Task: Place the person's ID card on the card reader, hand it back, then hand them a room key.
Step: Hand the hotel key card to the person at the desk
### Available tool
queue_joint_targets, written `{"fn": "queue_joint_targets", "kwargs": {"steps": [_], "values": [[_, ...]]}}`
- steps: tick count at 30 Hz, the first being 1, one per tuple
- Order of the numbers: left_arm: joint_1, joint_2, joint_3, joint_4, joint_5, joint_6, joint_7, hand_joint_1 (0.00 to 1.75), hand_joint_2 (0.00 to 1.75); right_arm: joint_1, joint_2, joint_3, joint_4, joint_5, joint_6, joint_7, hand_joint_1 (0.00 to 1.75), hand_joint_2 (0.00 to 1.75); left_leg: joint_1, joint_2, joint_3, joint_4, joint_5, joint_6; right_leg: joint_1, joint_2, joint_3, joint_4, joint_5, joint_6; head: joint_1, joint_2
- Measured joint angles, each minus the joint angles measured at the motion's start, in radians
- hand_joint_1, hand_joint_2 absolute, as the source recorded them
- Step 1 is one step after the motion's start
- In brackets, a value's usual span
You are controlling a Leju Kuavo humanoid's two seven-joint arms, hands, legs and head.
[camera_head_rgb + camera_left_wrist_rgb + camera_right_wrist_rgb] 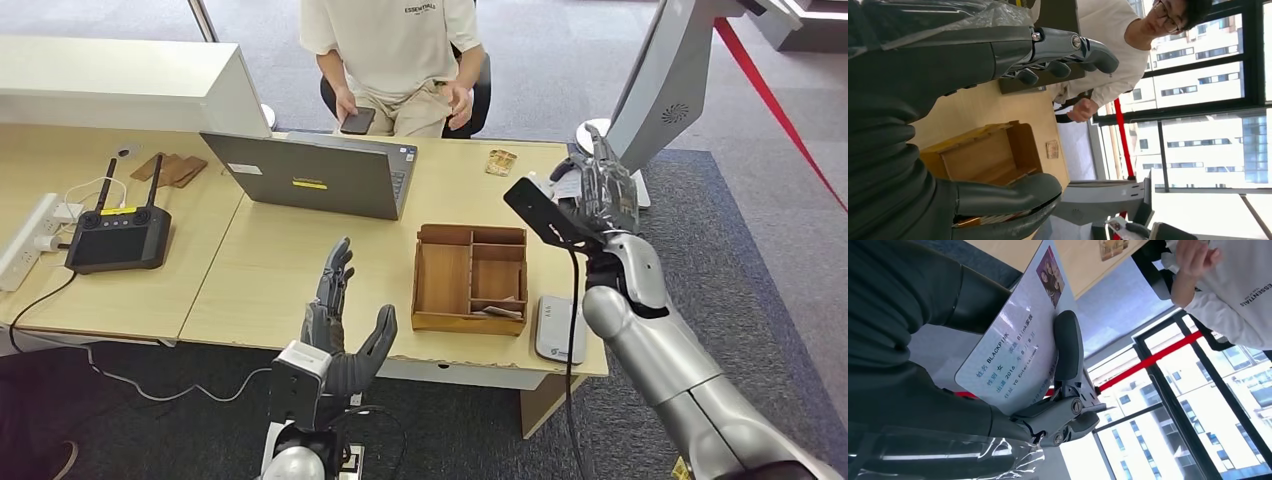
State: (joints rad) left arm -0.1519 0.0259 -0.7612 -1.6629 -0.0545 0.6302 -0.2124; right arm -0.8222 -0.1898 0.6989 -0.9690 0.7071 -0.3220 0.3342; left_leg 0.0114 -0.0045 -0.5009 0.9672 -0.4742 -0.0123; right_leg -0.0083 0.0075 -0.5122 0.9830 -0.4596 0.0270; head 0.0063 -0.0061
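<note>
My right hand [604,196] is raised over the desk's far right corner and grips the person's ID card [1013,350], a pale card with printed text and a small photo, pinched between thumb and fingers [1068,347]. The card reader [558,328], a flat grey-white pad, lies at the desk's front right edge, below and nearer than that hand. A wooden organiser box [470,278] beside it holds cards [500,311] in its front right compartment. My left hand [340,312] hovers open over the desk's front edge, left of the box [983,155], holding nothing.
The person [400,50] sits behind the desk holding a phone [357,121]. An open laptop [320,172] stands mid-desk. A black controller [118,238] and power strip [30,242] lie at left. A small patterned card [501,161] lies at far right. A white kiosk [665,85] stands behind my right hand.
</note>
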Motion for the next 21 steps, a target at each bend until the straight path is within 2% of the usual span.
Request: {"fn": "queue_joint_targets", "kwargs": {"steps": [12,21], "values": [[-0.103,-0.013,-0.092,0.066,0.147,0.000,-0.047,0.00,1.75,-0.152,0.048,0.040,0.016,0.100,0.104,0.061,1.75,1.75,0.000,0.000,-0.001,0.000,0.000,0.000,0.000,0.000,-0.001,0.001,0.000,0.001,0.000,0.000],[-0.192,-0.034,-0.187,0.136,0.258,0.000,-0.097,0.00,1.75,-0.228,0.095,0.093,0.121,0.160,0.153,0.097,1.75,1.75,0.000,0.000,-0.001,0.000,0.000,0.000,0.000,0.000,-0.001,0.001,0.000,0.001,0.000,0.000]]}}
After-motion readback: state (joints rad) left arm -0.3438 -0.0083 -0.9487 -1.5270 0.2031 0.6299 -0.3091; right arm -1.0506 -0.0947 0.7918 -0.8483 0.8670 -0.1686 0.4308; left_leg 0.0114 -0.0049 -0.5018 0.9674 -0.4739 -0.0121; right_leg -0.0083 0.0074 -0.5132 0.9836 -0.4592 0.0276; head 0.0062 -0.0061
